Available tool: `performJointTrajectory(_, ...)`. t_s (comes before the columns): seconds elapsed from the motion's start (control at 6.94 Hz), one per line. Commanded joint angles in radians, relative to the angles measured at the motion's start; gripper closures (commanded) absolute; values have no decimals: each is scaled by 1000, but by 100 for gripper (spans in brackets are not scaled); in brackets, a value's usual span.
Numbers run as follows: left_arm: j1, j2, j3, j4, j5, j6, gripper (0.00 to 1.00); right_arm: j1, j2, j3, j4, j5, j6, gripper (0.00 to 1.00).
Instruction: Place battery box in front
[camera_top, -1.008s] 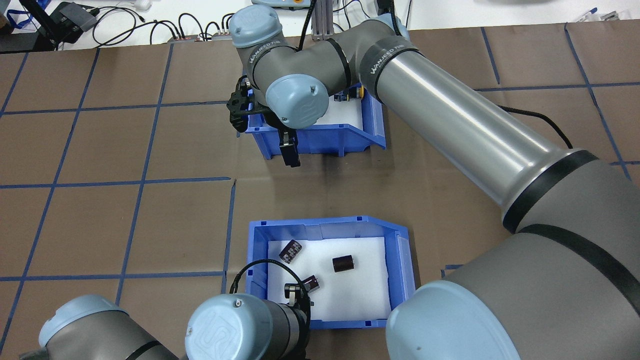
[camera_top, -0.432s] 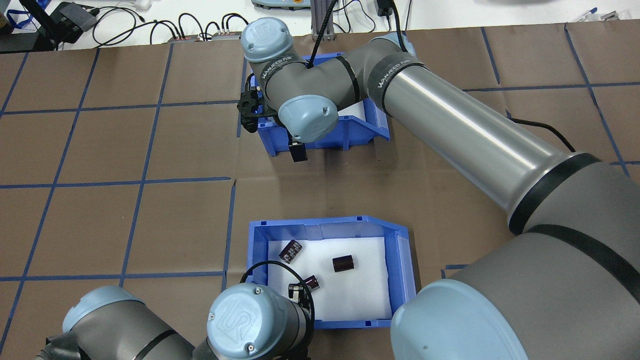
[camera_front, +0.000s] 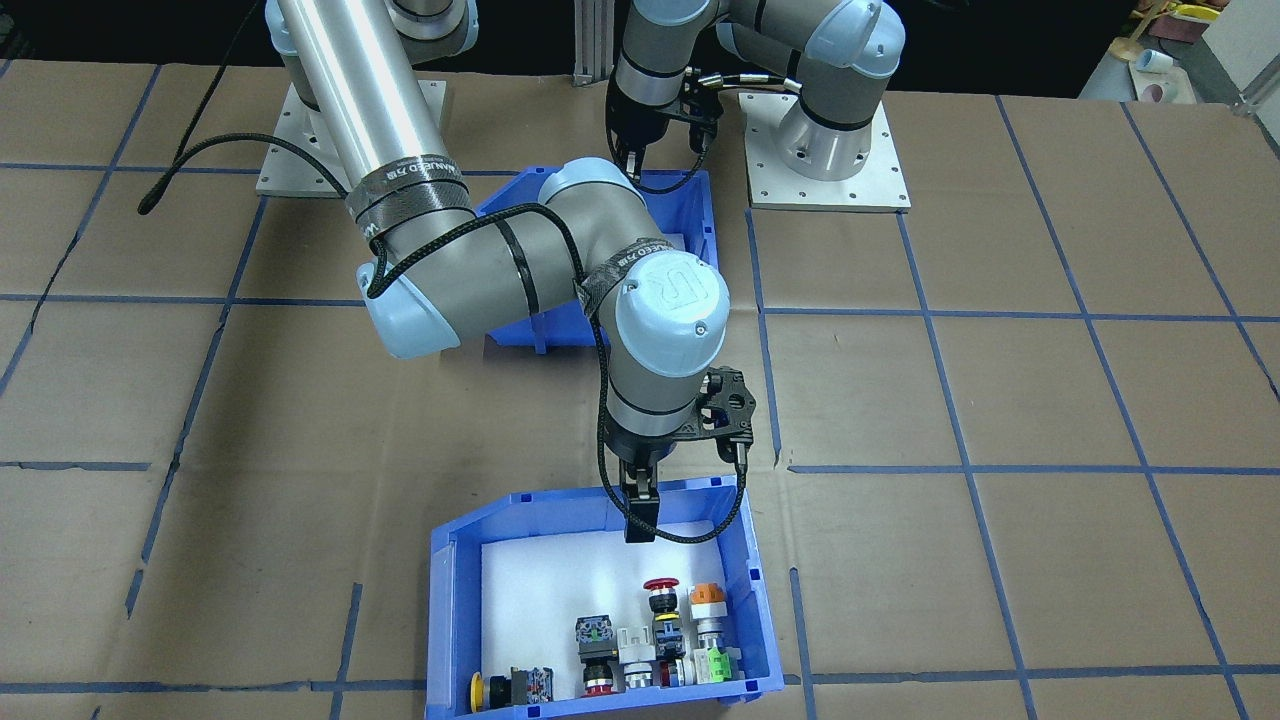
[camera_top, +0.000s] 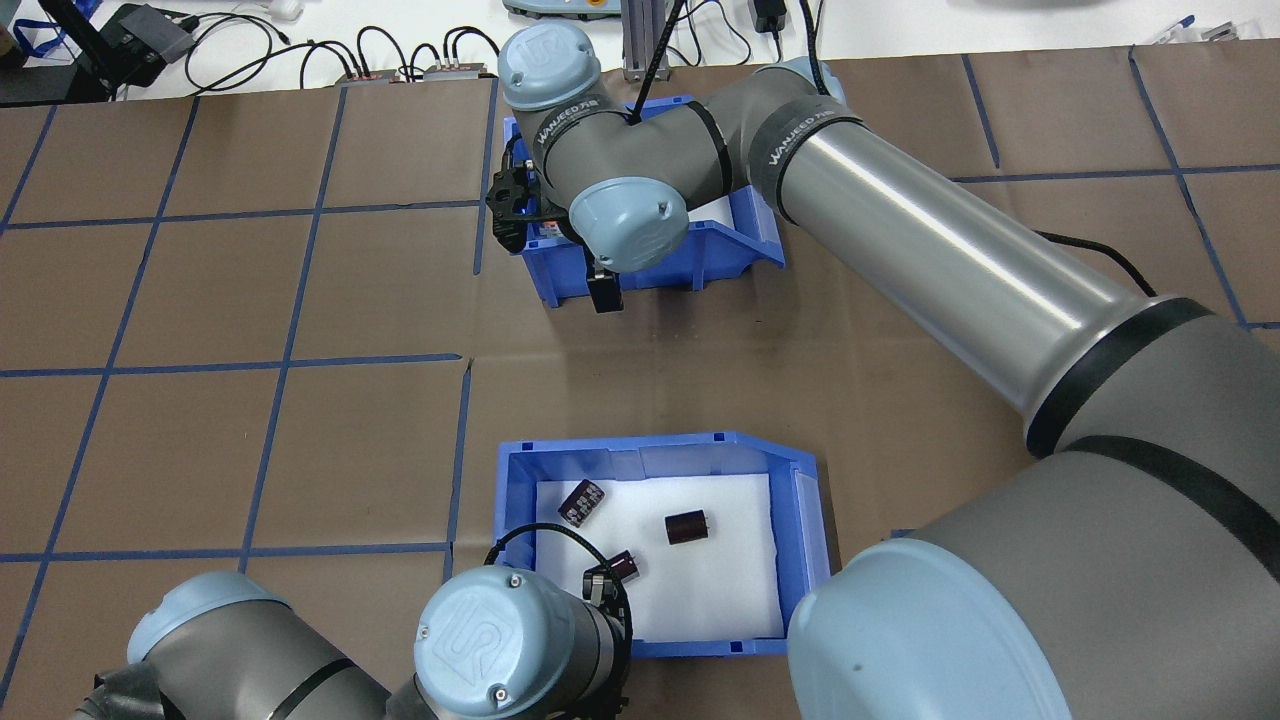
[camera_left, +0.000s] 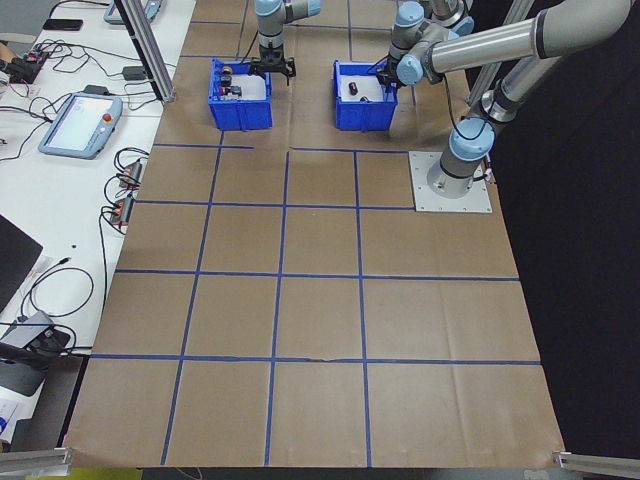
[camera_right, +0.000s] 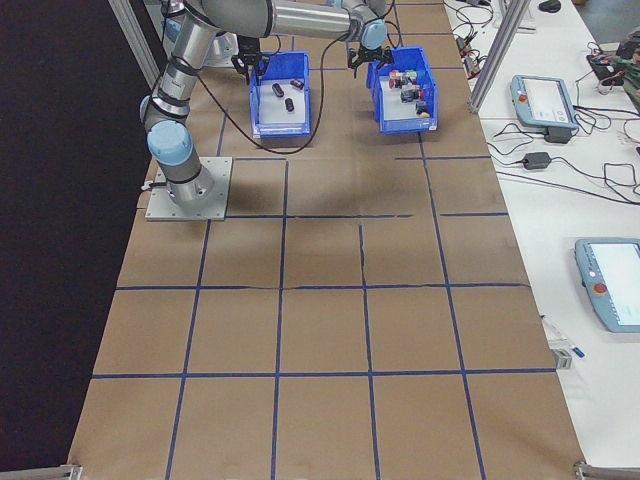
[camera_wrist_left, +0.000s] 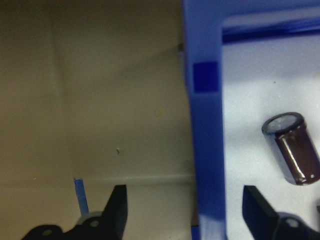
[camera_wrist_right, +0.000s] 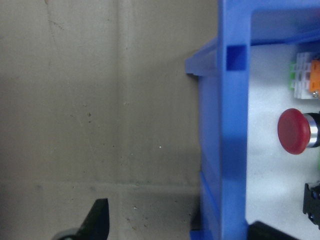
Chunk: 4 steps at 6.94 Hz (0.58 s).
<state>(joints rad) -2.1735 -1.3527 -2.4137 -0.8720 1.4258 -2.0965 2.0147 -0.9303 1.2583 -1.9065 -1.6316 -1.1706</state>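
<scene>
The left pincer (camera_wrist_left: 187, 215) is hanging low at the near left corner of the blue plastic battery box with the white foam floor (camera_top: 806, 520). It's released: the two black fingers (camera_wrist_left: 117, 210) are standing wide apart, straddling the box's near wall, one outside over the brown paper-covered bench with its blue tape grid (camera_top: 200, 300), the other inside over the white pad. Neither finger appears to be pressing on the wall.

The battery box itself is sitting on the bench at the near side, close to the robot's base, in the middle of the bench's width. Three pieces are lying on its pad: a dark brown cylinder (camera_top: 581, 501) towards the far left corner, another dark brown cylinder (camera_top: 627, 566) just beside the inner finger, and a third dark brown cylinder (camera_top: 687, 527) around the centre, all well apart from each other.

Across at the far side, the right pincer (camera_front: 640, 525) is reaching down at the second blue plastic bin holding colourful push-button switches (camera_front: 450, 600). It's released too, its fingers spread on either side of that bin's near wall. A red mushroom-head button (camera_wrist_right: 295, 131) is lying just inside, and the other switches are crowding along the bin's far edge.
</scene>
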Motion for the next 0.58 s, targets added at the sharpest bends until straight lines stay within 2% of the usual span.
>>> performJointTrajectory(0.0, 26, 30, 8, 2, 27, 57, 100, -7, 11, -23, 4, -1, -1, 0)
performJointTrajectory(0.14, 73, 44, 10, -8, 95, 128, 100, -11, 16, -16, 7, 3, -1, 0)
performJointTrajectory(0.29, 124, 75, 13, -33, 96, 172, 100, -11, 25, -14, 9, 3, -1, 0)
performJointTrajectory(0.43, 174, 108, 15, -89, 96, 244, 100, -16, 34, -26, 6, 0, 0, 6)
